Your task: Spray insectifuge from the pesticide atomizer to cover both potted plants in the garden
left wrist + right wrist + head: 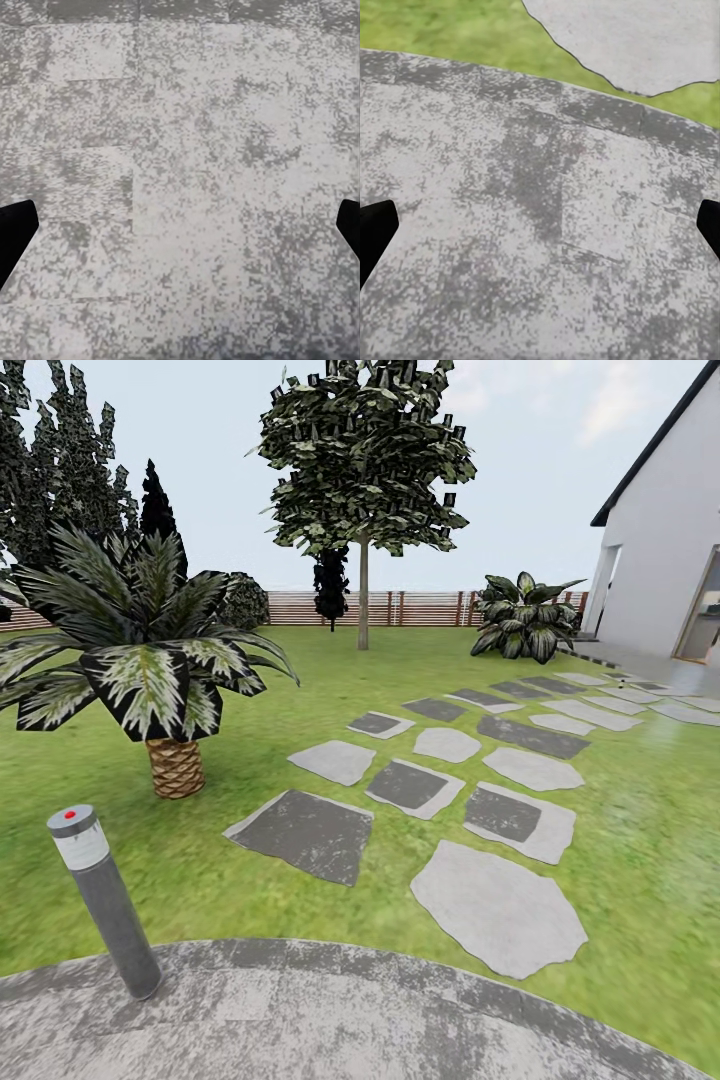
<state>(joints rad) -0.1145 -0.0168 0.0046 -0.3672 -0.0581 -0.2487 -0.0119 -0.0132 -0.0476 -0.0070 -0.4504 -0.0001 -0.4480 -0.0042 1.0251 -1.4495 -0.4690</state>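
I face a lawn (250, 690) with stepping stones (497, 906). Both wrists hang over grey patio (195, 187). My fingers (375, 229) sit wide apart, holding nothing.

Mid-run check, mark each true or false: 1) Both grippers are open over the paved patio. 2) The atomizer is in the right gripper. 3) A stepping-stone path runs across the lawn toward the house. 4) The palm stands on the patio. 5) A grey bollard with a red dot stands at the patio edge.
1) True: the left fingers and right fingers sit wide apart above the patio.
2) False: nothing lies between the right fingers.
3) True: the stepping stones lead over the lawn to the house.
4) False: the palm stands in the lawn.
5) True: the bollard.
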